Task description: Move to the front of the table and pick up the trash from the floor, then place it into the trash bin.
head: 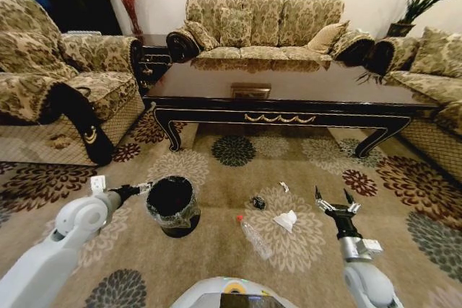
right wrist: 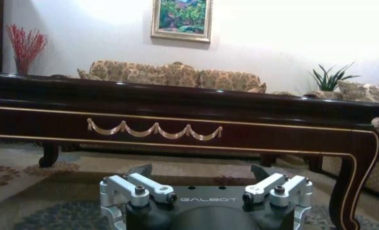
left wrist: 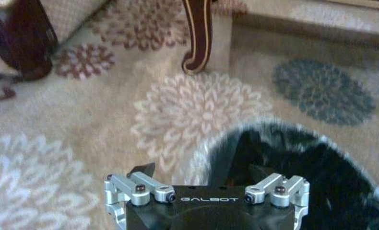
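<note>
1. Head view: a long dark-wood coffee table (head: pixel 289 95) with gold ornament stands across the room on a beige carpet (head: pixel 216 178) patterned with flower medallions. On the carpet in front of it stands a small round black trash bin (head: pixel 173 205) with a thin liner bag. To the right of the bin lie a clear plastic bottle with a red cap (head: pixel 253 234), a crumpled white paper (head: pixel 286 220), a small dark piece (head: pixel 258 202) and a tiny white scrap (head: pixel 284 187). The left gripper (head: pixel 141 189) reaches toward the bin's left rim. The right gripper (head: pixel 333 200) hovers right of the paper with its fingers spread and nothing between them.

2. Left wrist view: the left gripper (left wrist: pixel 202 173) has its two dark fingers spread, empty, just at the bin's rim (left wrist: pixel 266 132). A curved table leg (left wrist: pixel 199 36) stands on the carpet beyond.

3. Right wrist view: the right gripper (right wrist: pixel 202 173), fingers spread and empty, faces the table's apron (right wrist: pixel 154 129) with its gold swag ornament. A patterned sofa (right wrist: pixel 170 76) stands behind the table.
</note>
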Robot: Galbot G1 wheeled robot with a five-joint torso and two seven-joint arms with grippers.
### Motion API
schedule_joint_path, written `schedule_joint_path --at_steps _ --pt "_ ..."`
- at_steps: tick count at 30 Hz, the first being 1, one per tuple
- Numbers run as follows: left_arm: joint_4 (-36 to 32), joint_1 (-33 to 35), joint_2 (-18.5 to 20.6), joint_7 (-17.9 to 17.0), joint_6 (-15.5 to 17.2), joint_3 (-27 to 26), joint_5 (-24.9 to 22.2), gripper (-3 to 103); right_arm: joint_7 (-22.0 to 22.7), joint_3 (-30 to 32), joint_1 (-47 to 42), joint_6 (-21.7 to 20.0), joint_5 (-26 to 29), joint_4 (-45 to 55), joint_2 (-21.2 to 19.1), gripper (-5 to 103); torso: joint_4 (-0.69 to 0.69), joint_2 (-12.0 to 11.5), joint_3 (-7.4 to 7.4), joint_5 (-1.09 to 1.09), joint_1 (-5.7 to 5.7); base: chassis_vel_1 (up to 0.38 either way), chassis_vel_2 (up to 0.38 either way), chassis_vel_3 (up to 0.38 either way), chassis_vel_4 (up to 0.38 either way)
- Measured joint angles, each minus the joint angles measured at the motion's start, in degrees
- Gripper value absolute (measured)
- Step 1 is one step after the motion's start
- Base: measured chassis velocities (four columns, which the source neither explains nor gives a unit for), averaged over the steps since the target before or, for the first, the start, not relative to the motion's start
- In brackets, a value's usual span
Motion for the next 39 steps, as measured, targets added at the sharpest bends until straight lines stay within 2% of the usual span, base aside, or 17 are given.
schedule_joint_path --at_steps 7,10,14,16,17,18,21,22,23,25,28,30,34,35,39 --pt "2.16 -0.34 -0.90 -0.40 -0.22 2.40 -1.29 98 0.22 -0.21 0.01 -0.13 -0.11 -0.06 -0.13 100 -0.01 0.00 0.00 0.03 0.00 0.000 0.000 0.000 0.000" --pt "4.34 -1.38 -0.71 -0.50 -0.29 4.58 -3.73 96 0.26 0.00 -0.05 -0.09 -0.05 -0.14 -0.34 100 -0.02 0.00 0.00 0.00 0.00 0.000 0.000 0.000 0.000" --pt "4.86 -1.60 -0.57 -0.55 -0.34 5.36 -4.06 90 0.60 0.18 0.05 -0.11 -0.04 -0.30 -0.36 100 -0.02 -0.01 0.00 0.02 0.00 0.000 0.000 0.000 0.000" --pt "4.93 -1.56 -0.46 -0.52 -0.38 5.56 -4.03 80 0.77 0.31 0.07 -0.13 0.04 -0.51 -0.49 100 -0.02 -0.01 0.00 0.02 0.00 0.000 0.000 0.000 0.000" --pt "4.93 -1.56 -0.46 -0.52 -0.38 5.56 -4.03 80 0.77 0.31 0.07 -0.13 0.04 -0.51 -0.49 100 -0.02 -0.01 0.00 0.02 0.00 0.000 0.000 0.000 0.000" --pt "4.91 -1.46 -0.43 -0.52 -0.39 5.53 -4.17 75 0.81 0.32 0.10 -0.14 0.06 -0.57 -0.51 100 -0.02 -0.01 0.00 0.02 0.00 0.000 0.000 0.000 0.000" --pt "4.83 -1.16 -0.30 -0.48 -0.40 5.14 -4.38 70 1.31 0.27 0.36 -0.28 0.03 -0.68 -0.52 100 -0.02 -0.01 0.00 0.02 0.00 0.000 0.000 0.000 0.000" --pt "4.76 -0.89 -0.25 -0.29 -0.41 4.71 -4.37 58 2.44 0.11 0.90 -0.57 -0.18 -0.87 -0.38 100 -0.02 -0.01 0.00 0.02 0.00 0.000 0.000 0.000 0.000" --pt "4.61 -0.62 -0.29 -0.14 -0.42 4.39 -4.24 53 3.49 0.00 1.51 -0.77 -0.29 -1.18 -0.15 100 -0.02 -0.01 0.00 0.02 0.00 0.000 0.000 0.000 0.000" --pt "4.40 -0.41 -0.55 -0.12 -0.43 4.07 -4.17 53 4.16 -0.03 1.94 -0.91 -0.30 -1.48 -0.03 100 -0.01 -0.01 0.00 0.03 0.00 0.000 0.000 0.000 0.000" --pt "3.97 0.13 -1.44 -0.13 -0.45 3.73 -4.01 36 5.10 -0.04 2.54 -1.19 0.00 -2.07 -0.43 100 -0.01 -0.01 0.00 0.02 0.00 0.000 0.000 0.000 0.000" --pt "3.96 0.28 -1.70 -0.15 -0.47 3.73 -3.95 36 5.20 -0.04 2.59 -1.28 0.07 -2.11 -0.72 100 -0.01 -0.01 0.00 0.03 0.00 0.000 0.000 0.000 0.000" --pt "4.45 0.63 -2.65 -0.10 -0.63 4.39 -2.90 18 5.74 -0.52 3.45 -2.14 -0.43 -1.64 -1.50 100 -0.01 -0.01 0.00 0.03 0.00 0.000 0.000 0.000 0.000" --pt "4.45 0.63 -2.65 -0.10 -0.63 4.39 -2.90 18 5.74 -0.52 3.45 -2.14 -0.43 -1.64 -1.50 100 -0.01 -0.01 0.00 0.03 0.00 0.000 0.000 0.000 0.000" --pt "4.82 0.82 -2.82 -0.36 -0.60 4.72 -2.42 7 6.04 -0.81 3.51 -2.52 -0.27 -1.34 -2.00 100 -0.02 -0.01 0.01 0.01 0.00 0.000 0.000 0.000 0.000"
